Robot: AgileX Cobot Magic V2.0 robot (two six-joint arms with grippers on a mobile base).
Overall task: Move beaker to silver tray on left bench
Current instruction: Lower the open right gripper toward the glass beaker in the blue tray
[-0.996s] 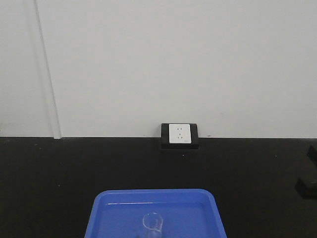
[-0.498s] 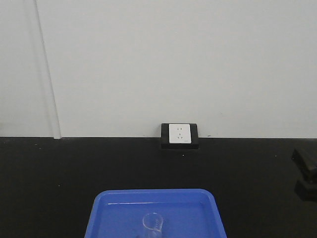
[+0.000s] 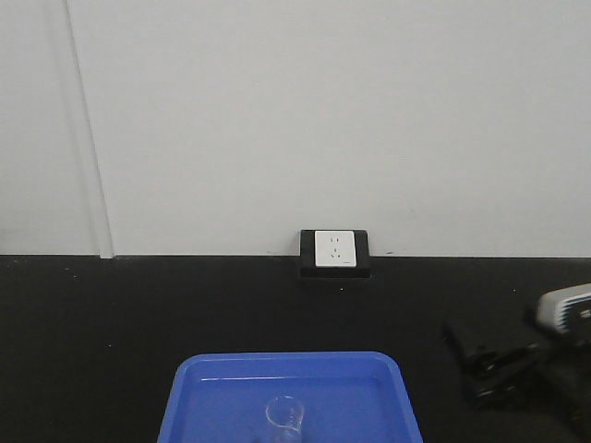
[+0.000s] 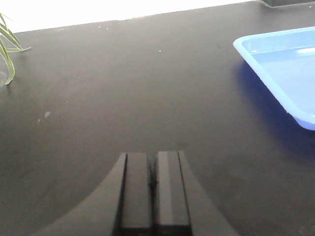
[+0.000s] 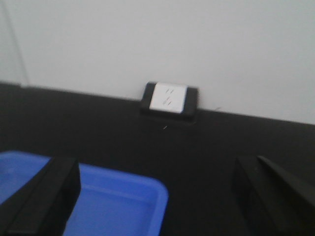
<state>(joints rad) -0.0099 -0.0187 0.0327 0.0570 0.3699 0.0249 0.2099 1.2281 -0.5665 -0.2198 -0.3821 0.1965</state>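
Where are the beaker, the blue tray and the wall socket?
beaker (image 3: pixel 284 421): front view, its glass wall.
blue tray (image 3: pixel 286 357): front view, far rim.
wall socket (image 3: pixel 333 248): front view, white faceplate.

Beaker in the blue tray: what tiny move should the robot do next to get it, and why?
Probably swing the right gripper left, over the blue tray, toward the beaker. Its jaws stand wide open and empty, but it sits off the tray's right side, while the beaker stands upright inside the tray.

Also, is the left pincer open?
No, the left pincer is shut, its two fingers pressed together with nothing between them.
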